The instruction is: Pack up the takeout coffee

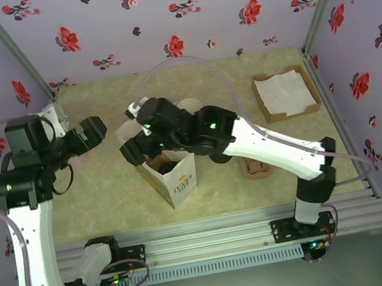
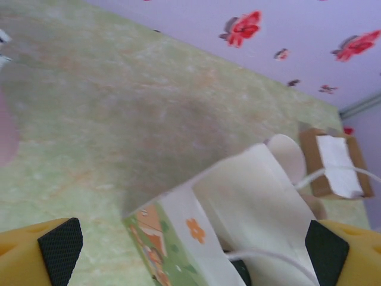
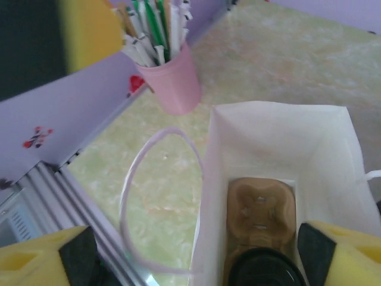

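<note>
top external view: the white paper bag (image 1: 176, 178) stands upright on the table (image 1: 112, 200) with its mouth open. the right gripper (image 1: 153, 153) hangs right over that mouth, its arm reaching in from the bag's right. the left gripper (image 1: 92, 132) is well apart to the bag's left. a napkin tray (image 1: 285, 94) sits far to the right and behind the bag. a brown cardboard piece (image 1: 258, 168) lies near the bag's right side, partly under the arm. from here i cannot tell how either pair of jaws stands.

left wrist view: the left gripper (image 2: 190, 253) is spread wide with nothing between its pads, looking at the bag (image 2: 238, 202) from outside. a cream cup stack (image 2: 289, 156) rises just behind the bag.

right wrist view: the right gripper (image 3: 196, 256) is spread wide above the bag's mouth, one pad (image 3: 77, 259) outside the bag's wall and the other over the inside. the takeout coffee (image 3: 268, 275) is down inside the bag, its black lid showing at the near end of the floor. it is by a brown carrier insert (image 3: 262, 208), but whether it sits in the insert or just beside it i cannot tell. the pads are not closed on it. a pink cup of stirrers (image 3: 172, 83) stands outside the bag, and the handle loop (image 3: 128, 196) droops over the wall.

the coffee looks set down and released, so the step in hand is getting the gripper clear. though the pads are already clear above the wall, the next move calls for a straight lift that does not snag the handle.
</note>
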Controlling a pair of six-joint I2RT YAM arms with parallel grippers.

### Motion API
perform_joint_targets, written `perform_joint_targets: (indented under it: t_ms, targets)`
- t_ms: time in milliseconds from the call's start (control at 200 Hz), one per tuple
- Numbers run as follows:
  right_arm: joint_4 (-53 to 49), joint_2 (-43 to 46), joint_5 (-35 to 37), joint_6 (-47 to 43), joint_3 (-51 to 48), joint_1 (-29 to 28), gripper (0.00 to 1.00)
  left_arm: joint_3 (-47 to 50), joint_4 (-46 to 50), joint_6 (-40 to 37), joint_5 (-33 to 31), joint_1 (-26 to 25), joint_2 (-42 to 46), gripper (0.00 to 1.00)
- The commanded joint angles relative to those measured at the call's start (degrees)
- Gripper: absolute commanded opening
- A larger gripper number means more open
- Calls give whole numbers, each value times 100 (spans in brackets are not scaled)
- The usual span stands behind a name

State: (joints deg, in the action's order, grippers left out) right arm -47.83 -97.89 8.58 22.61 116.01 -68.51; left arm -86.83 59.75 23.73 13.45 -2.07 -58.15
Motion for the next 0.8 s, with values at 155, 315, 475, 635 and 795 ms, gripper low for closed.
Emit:
perform_joint_targets:
  t_ms: [155, 315, 475, 635, 795]
  targets:
    - [1134, 1553, -837, 123, -1615, 593, 97, -1039, 483, -593, -1010, 455, -1217, 98]
    - [1233, 2209, -979, 214, -2359, 1086, 89, -1788, 550, -725, -1528, 610, -2190, 84]
    - [1301, 2718, -1157, 291, -3026, 1476, 73, -2558, 645, -837, -1835, 875, -3105, 71]
    - [1391, 3041, -1374, 362, -3516, 1864, 64, -3657, 1062, -914, -2132, 1009, -4234, 65]
    - [1425, 3159, -1545, 403, -3787, 2089, 57, -4370, 1245, -914, -2276, 1197, -5019, 60]
